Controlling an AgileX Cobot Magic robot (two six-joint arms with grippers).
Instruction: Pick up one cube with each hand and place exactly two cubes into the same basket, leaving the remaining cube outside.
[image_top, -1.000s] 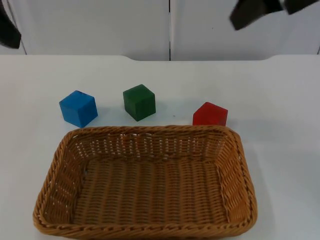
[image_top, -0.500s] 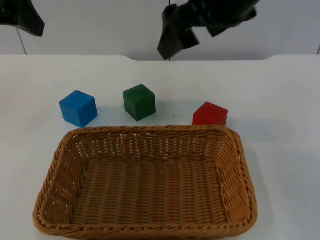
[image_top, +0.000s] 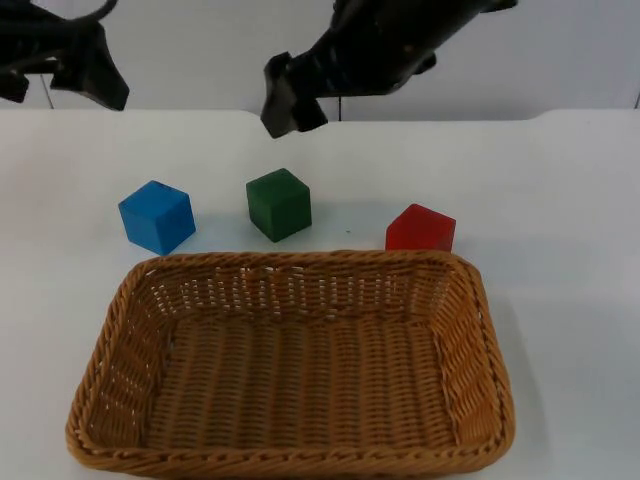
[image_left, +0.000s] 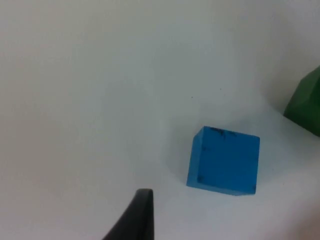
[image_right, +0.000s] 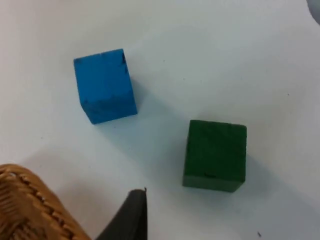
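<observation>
Three cubes stand in a row on the white table behind the wicker basket (image_top: 300, 259): a blue cube (image_top: 157, 216) at the left, a green cube (image_top: 278, 204) in the middle, a red cube (image_top: 420, 229) at the right, close to the basket's far rim. The basket holds nothing. My right gripper (image_top: 288, 103) hangs above the table just behind the green cube. My left gripper (image_top: 98, 82) hovers at the far left, behind the blue cube. The left wrist view has the blue cube (image_left: 223, 160) and an edge of the green cube (image_left: 306, 102). The right wrist view has the blue cube (image_right: 105, 86), the green cube (image_right: 215, 155) and a basket corner (image_right: 27, 205).
The basket takes up the front half of the table. Open white table lies to the right of the red cube and to the left of the blue cube. The grey partition wall (image_top: 200, 50) closes the back.
The right arm has swept in from the upper right, leftward and down to just behind the green cube. The left arm has come further in from the upper left corner. The cubes and basket stayed put.
</observation>
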